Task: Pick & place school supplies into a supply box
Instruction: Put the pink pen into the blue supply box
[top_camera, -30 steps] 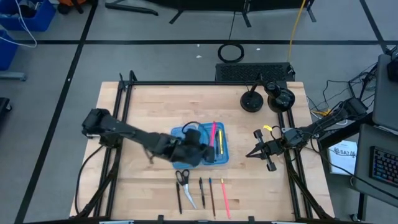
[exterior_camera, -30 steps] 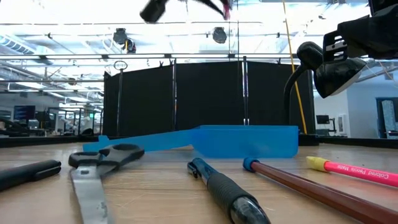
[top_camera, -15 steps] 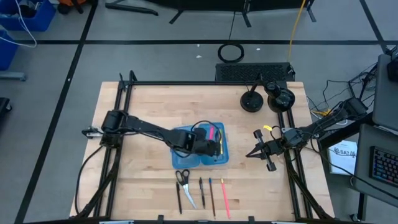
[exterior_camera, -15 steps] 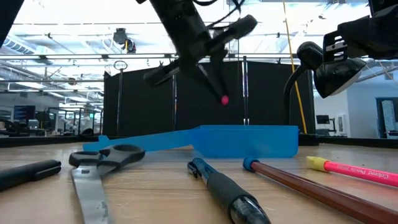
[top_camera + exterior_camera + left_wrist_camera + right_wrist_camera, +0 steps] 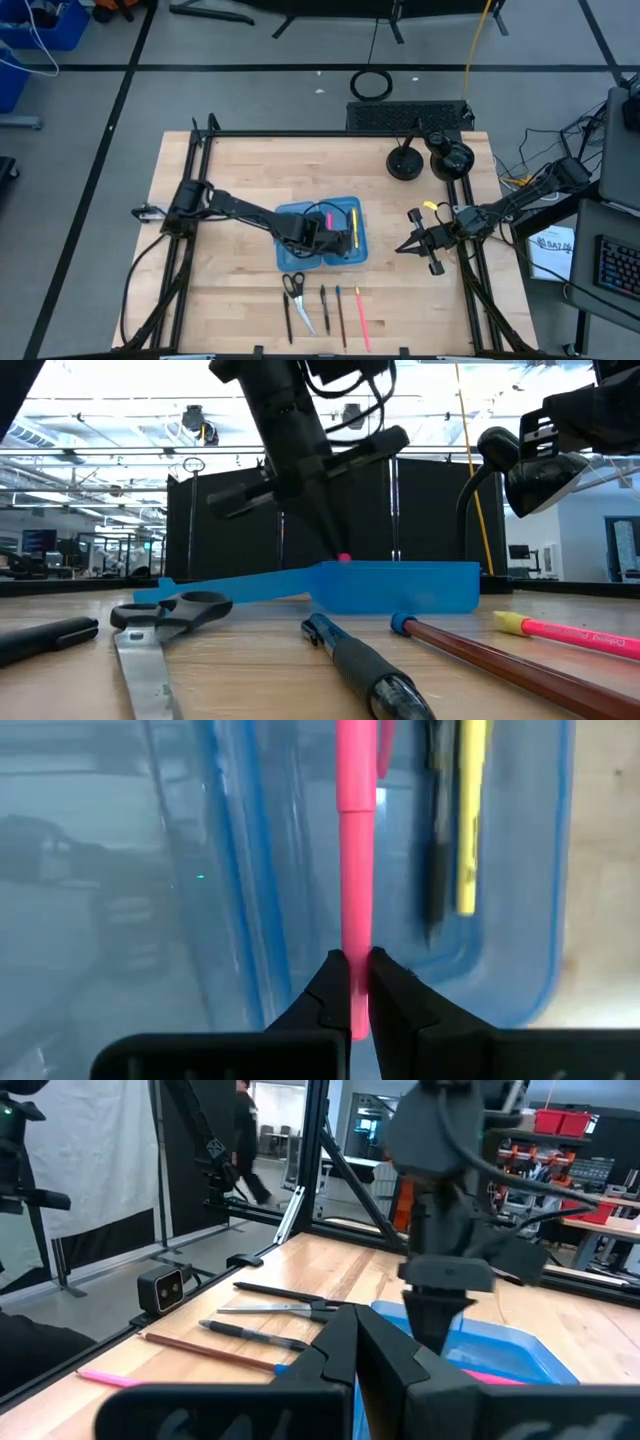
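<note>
My left hand (image 5: 350,982) hides the pink pen's (image 5: 353,850) lower end; its far end runs off the frame. My arm covers part of the supply box (image 5: 352,250) from above.

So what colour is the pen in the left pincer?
Pink; the pen shows best in the left wrist view.
</note>
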